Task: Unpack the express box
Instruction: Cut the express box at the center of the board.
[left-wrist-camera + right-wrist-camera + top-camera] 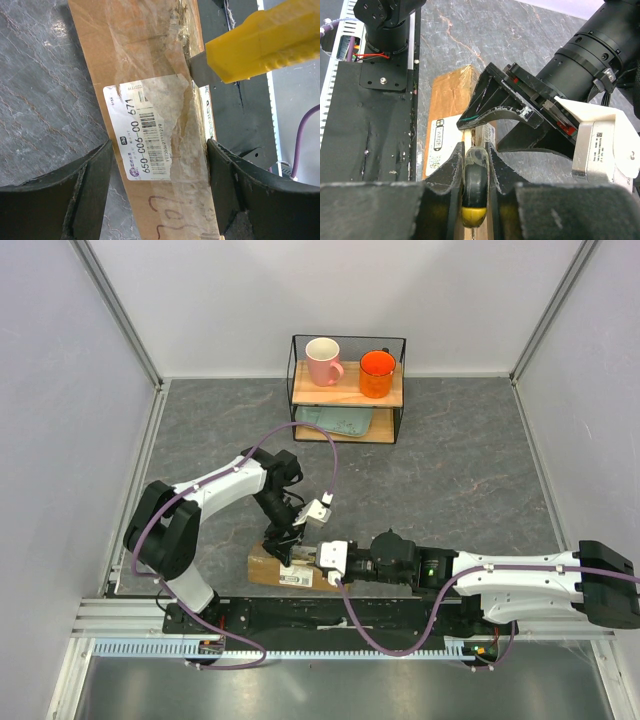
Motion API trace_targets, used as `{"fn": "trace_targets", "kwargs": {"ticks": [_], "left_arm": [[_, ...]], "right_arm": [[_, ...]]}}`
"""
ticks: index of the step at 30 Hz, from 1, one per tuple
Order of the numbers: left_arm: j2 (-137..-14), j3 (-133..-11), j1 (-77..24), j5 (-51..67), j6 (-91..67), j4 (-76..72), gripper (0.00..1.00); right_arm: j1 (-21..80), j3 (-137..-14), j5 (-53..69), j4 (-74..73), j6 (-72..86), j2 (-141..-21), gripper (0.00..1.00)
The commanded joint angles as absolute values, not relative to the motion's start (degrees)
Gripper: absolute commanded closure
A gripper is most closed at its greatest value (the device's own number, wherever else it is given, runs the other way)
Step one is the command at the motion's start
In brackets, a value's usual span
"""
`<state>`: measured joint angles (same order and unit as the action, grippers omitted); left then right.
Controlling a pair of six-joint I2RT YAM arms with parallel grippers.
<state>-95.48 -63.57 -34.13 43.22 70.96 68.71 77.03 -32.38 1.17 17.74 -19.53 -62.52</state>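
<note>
The express box (268, 566), brown cardboard with a white label, lies flat at the near table edge. In the left wrist view the box (150, 60) runs between my left gripper's (159, 150) fingers, and both tips rest against its long edges. My left gripper (292, 543) stands over the box. My right gripper (475, 150) is shut on the yellow utility knife (475, 185). In the left wrist view the knife (260, 40) has its blade (200, 70) at the taped seam along the box's right edge. The right gripper (322, 558) is at the box's right end.
A wire shelf (348, 340) at the back holds a pink mug (322, 360), an orange mug (377, 373) and a teal tray (335, 422) below. The black base plate (370, 125) and the front rail lie just beside the box.
</note>
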Motion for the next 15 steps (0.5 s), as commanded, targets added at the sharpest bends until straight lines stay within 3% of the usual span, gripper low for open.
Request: {"fn": "trace_targets", "kwargs": {"ticks": [1, 6, 15], "left_arm": [[-95.98, -61.52, -34.63, 40.96, 73.74, 65.92, 0.23], [-96.15, -61.44, -34.63, 41.22, 73.74, 65.83, 0.23], [-95.62, -60.91, -34.54, 40.52, 73.65, 65.74, 0.24]], "right_arm": [[77.26, -32.7, 0.44, 16.18, -18.99, -62.49, 1.0], [77.61, -33.31, 0.44, 15.91, -19.16, -61.08, 1.0], [80.42, -36.91, -7.81, 2.92, -20.65, -62.23, 1.0]]}}
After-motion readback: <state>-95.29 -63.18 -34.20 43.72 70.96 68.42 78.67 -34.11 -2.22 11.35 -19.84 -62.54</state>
